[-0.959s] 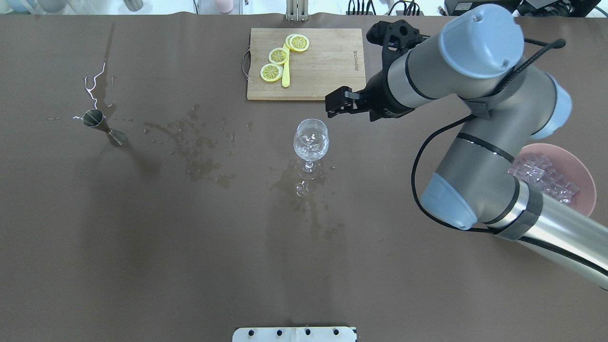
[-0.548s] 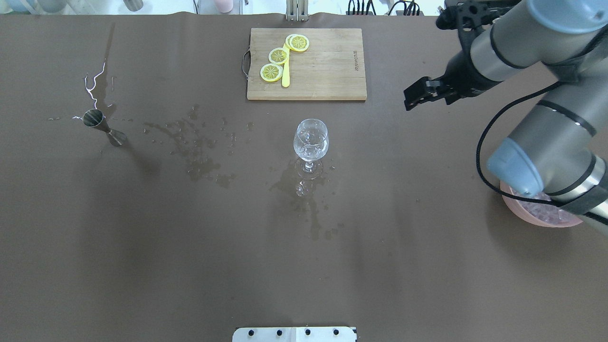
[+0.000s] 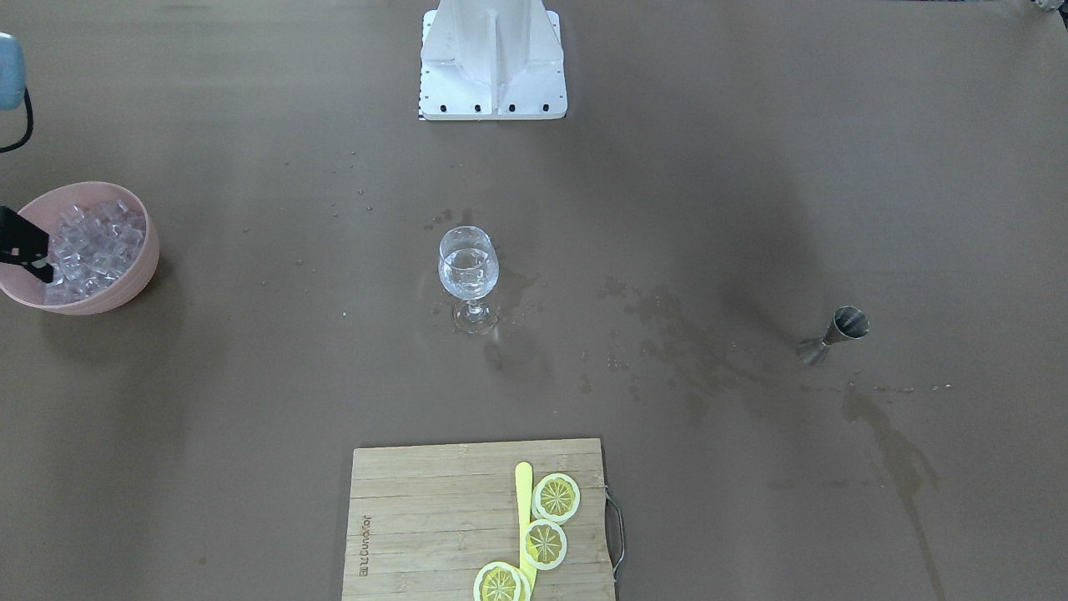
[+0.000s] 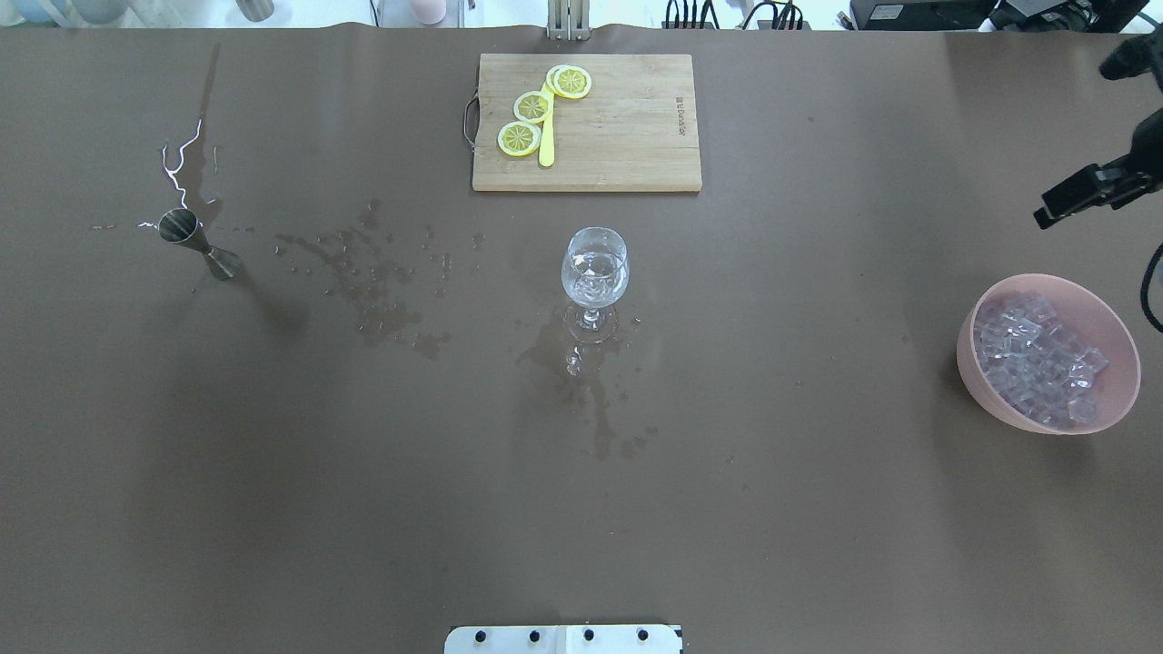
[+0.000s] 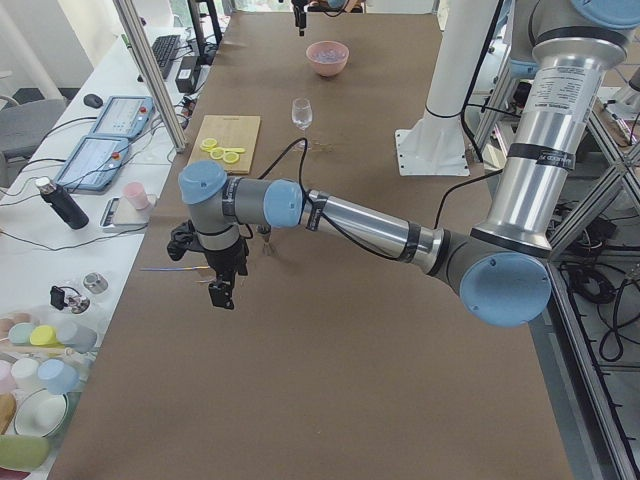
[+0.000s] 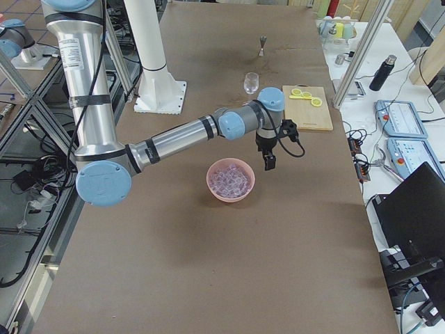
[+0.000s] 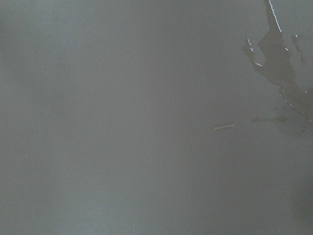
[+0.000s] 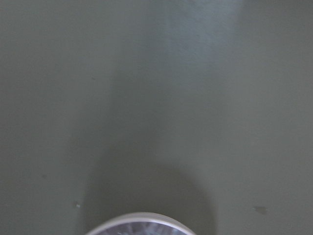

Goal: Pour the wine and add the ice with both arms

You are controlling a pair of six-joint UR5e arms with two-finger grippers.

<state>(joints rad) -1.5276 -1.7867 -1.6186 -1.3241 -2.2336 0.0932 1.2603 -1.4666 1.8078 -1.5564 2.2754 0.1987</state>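
The wine glass (image 4: 594, 268) stands upright mid-table and holds clear liquid with a few ice cubes; it also shows in the front view (image 3: 468, 263). The pink bowl (image 4: 968, 363) at the right holds many ice cubes (image 4: 1036, 359). My right gripper (image 4: 1081, 198) hangs above the table just beyond the bowl, near the right edge; I cannot tell whether it is open. It shows at the front view's left edge (image 3: 23, 246). My left gripper (image 5: 222, 290) shows only in the exterior left view, low over bare table near the jigger; I cannot tell whether it is open.
A steel jigger (image 4: 195, 241) stands at the far left beside wet spill stains (image 4: 363, 272). A wooden cutting board (image 4: 627, 136) with lemon slices (image 4: 531, 107) and a yellow knife (image 4: 546, 145) lies behind the glass. A small puddle of water lies near the glass's foot.
My right arm has swung from beside the wine glass to the table's right edge. The pink bowl is now uncovered. The glass has not moved.
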